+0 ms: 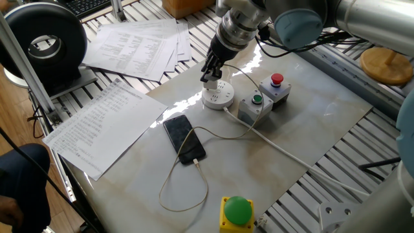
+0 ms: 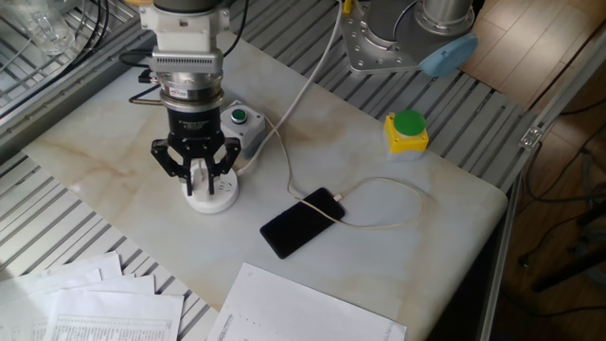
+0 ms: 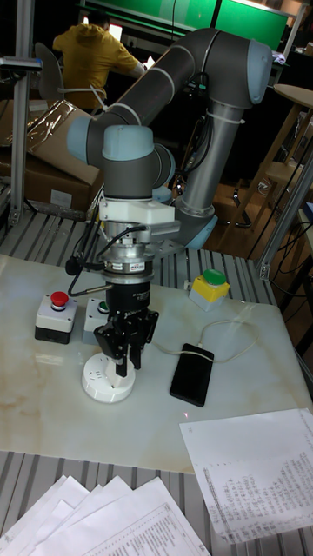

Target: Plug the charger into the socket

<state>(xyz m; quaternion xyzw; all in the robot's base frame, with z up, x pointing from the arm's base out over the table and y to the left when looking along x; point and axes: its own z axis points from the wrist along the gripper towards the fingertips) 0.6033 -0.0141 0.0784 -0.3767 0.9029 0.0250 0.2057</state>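
The round white socket (image 1: 218, 96) lies on the marble table, its thick white cord running off to the right. My gripper (image 1: 209, 77) stands tilted above it, shut on the small white charger (image 2: 199, 173), which is against the socket's top (image 2: 211, 197). Whether the prongs are in the slots is hidden by the fingers. A thin white cable loops from the charger to the black smartphone (image 1: 184, 138), which lies flat in front of the socket. In the tall fixed view the gripper (image 3: 122, 363) hangs over the socket (image 3: 108, 383), with the phone (image 3: 191, 374) to its right.
Two grey button boxes, one red-topped (image 1: 277, 87) and one green-topped (image 1: 257, 107), stand just right of the socket. A yellow box with a green dome button (image 1: 237, 211) is near the front edge. Paper sheets (image 1: 103, 123) lie to the left.
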